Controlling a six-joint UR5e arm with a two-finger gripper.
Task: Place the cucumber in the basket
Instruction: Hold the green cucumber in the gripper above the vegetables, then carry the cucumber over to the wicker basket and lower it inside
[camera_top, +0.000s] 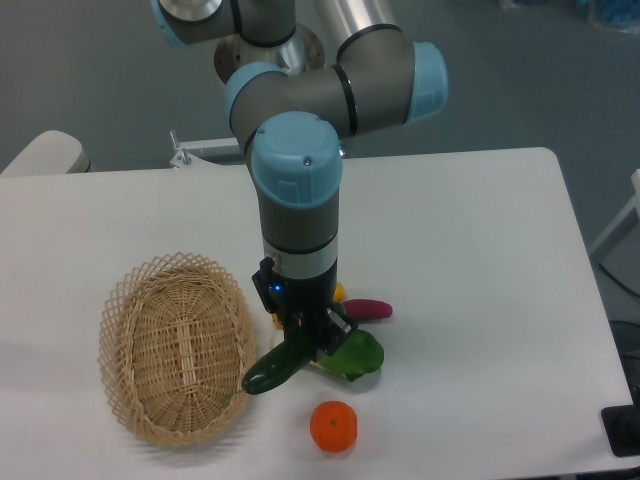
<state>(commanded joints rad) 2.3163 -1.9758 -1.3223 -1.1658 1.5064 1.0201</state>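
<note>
The dark green cucumber (277, 365) is held tilted in my gripper (305, 345), its lower end hanging over the right rim of the basket. The fingers are shut on the cucumber's upper end. The oval tan wicker basket (130, 395) lies on the white table at the front left and holds nothing. The gripper is just to the right of the basket's rim, well above the table.
A leafy green bok choy (358, 356) lies right of the gripper. A purple eggplant-like piece (370, 309) and a bit of yellow (340, 292) lie behind it. An orange (333, 426) sits at the front. The table's front edge is close below.
</note>
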